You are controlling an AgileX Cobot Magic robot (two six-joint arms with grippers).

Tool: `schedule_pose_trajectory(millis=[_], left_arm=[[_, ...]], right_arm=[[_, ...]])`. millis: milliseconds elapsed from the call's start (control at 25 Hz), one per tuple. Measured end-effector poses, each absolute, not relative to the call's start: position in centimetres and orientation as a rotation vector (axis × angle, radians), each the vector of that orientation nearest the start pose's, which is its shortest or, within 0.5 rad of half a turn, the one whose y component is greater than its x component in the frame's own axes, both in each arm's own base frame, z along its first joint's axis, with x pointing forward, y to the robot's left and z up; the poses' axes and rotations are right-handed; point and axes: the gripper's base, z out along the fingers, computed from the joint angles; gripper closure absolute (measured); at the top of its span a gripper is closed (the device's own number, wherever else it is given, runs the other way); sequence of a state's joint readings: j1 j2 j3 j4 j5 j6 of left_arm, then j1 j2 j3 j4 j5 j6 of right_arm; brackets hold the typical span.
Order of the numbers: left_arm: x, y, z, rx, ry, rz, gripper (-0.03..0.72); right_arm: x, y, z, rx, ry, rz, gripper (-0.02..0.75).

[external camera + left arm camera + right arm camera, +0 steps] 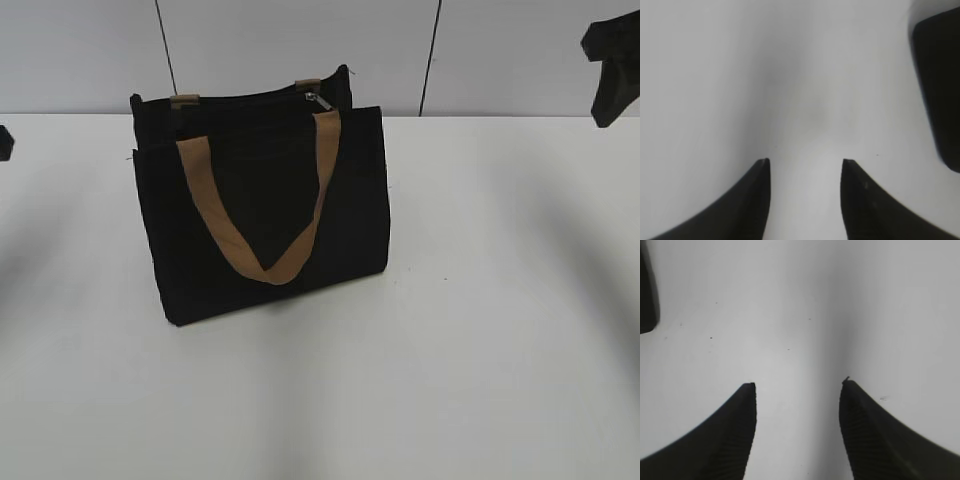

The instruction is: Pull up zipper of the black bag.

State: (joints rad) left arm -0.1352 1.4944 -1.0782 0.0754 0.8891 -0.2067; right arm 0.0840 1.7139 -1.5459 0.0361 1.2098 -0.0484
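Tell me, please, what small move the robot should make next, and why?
Probably bring the right pincer toward the zipper at the right end of the black bag top. Both pincers are open over bare table, holding nothing, and the left pincer sees only the bag's edge.

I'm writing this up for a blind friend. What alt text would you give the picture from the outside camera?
A boxy black bag stands upright on a white table, one tan strap handle hanging in a V down its front. A small silver zipper sits on the top edge, towards the right end. Dark parts of the robot show at the left and right edges, touching nothing.
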Motion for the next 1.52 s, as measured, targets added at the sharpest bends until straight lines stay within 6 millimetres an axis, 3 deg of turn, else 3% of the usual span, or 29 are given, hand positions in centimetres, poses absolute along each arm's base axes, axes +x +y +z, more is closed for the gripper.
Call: schedule_pose_trajectory(millis=[200, 360, 440, 600, 880, 1120, 1200, 1360, 1520], left_arm=[[29.1, -0.3, 25.8, -0.123, 2.884, 0.037, 0.344], [28.5, 0.1, 25.7, -0.165, 2.95, 0.011, 0.344], [28.1, 0.0, 25.8, -0.169, 2.984, -0.001, 0.344], [26.1, 0.0, 27.8, -0.151, 2.979, -0.012, 0.358], [18.6, 0.0, 31.8, -0.098, 2.813, -0.017, 0.374], [9.9, 0.0, 34.4, -0.086, 2.499, -0.03, 0.376], [7.5, 0.0, 33.9, -0.083, 2.433, -0.025, 0.376], [3.4, 0.1, 32.1, -0.079, 2.317, -0.025, 0.376], [0.7, 0.1, 29.7, -0.053, 2.217, -0.013, 0.378]], right_arm=[[35.4, 1.6, 31.1, -0.148, 2.862, 0.043, 0.329], [34.5, 1.0, 29.5, -0.134, 2.923, 0.046, 0.329], [33.5, 1.1, 28.7, -0.136, 2.957, 0.076, 0.329], [29.8, 1.4, 29.4, -0.163, 2.95, 0.132, 0.329], [20.7, 1.3, 30.7, -0.18, 2.877, 0.132, 0.329], [13.1, 1.2, 30.7, -0.182, 2.752, 0.12, 0.329], [10.1, 1.1, 30.6, -0.187, 2.668, 0.112, 0.329], [6.6, 1.0, 29.4, -0.212, 2.52, 0.088, 0.329], [3.4, 1.0, 28.2, -0.253, 2.359, 0.052, 0.329]])
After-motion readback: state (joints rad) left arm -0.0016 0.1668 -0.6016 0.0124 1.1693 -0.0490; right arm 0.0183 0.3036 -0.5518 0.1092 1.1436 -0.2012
